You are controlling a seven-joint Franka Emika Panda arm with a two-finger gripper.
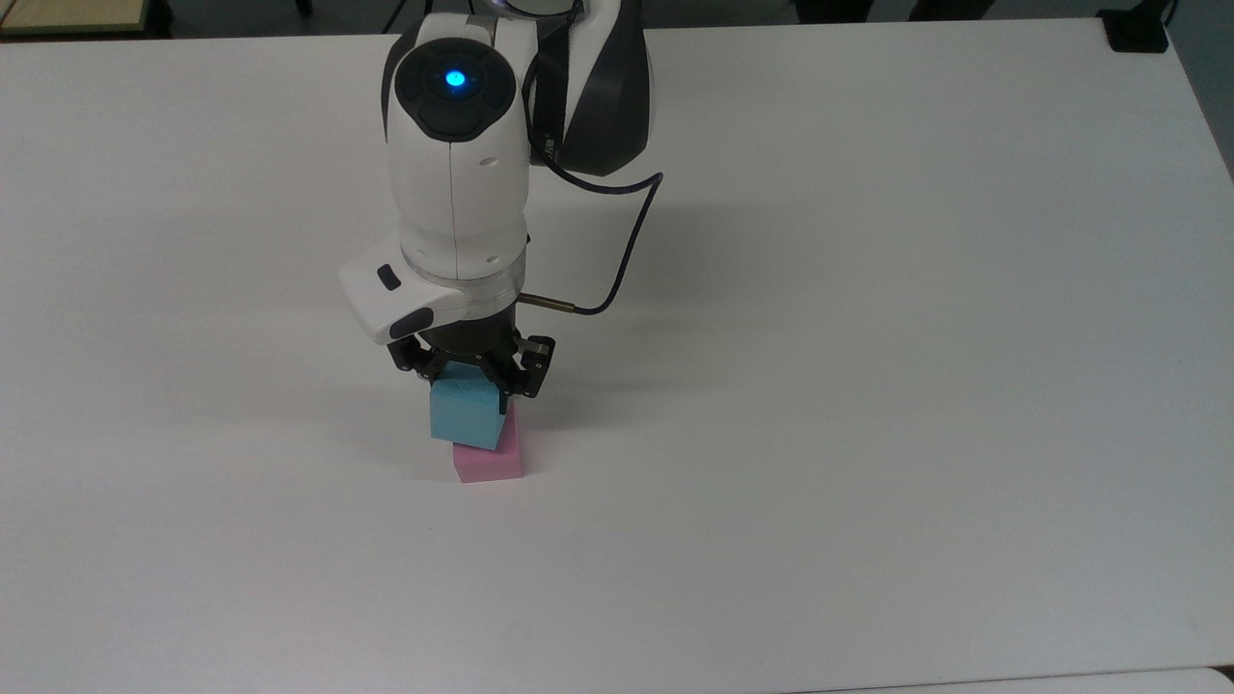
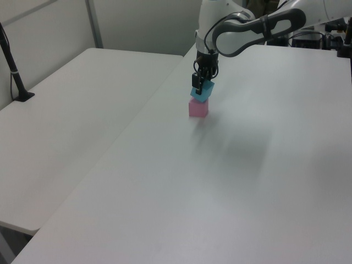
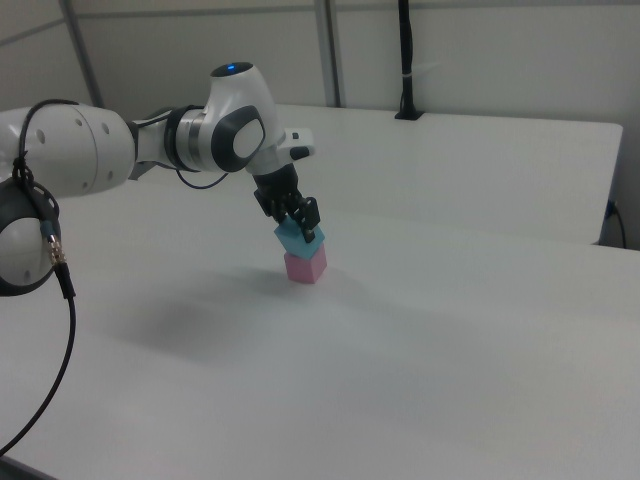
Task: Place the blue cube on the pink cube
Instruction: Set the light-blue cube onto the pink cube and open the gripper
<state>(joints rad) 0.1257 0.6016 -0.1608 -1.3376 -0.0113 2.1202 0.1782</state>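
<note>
Blue cube [image 1: 466, 412] is held clamped between the fingers of the gripper [image 1: 469, 378], just above the pink cube [image 1: 490, 457]; whether the two faces touch cannot be told from the top view; in the left view the blue cube [image 2: 201, 92] appears lifted slightly, tilted and corner-on over the pink cube [image 2: 198, 108]. In the right view the blue cube [image 3: 297, 238] sits at an angle too, its lower edge at or near the top of the pink cube [image 3: 305, 265].

Pink cube rests flat on the white counter [image 1: 868, 386], nothing else near it (a good base, presumably left free-standing so the stack can be built on it). Blue cube is offset toward the top view's left, overhanging that side of the pink cube; alignment is judged poor for release.

Grip is taken from above, wrist inclined, which likely explains the tilt of the carried cube.

Judgement: placement step in hand, approx. final stage; re-centring and levelling seem needed before the fingers are opened; risk if released as is: the blue cube tips off the pink one.
</note>
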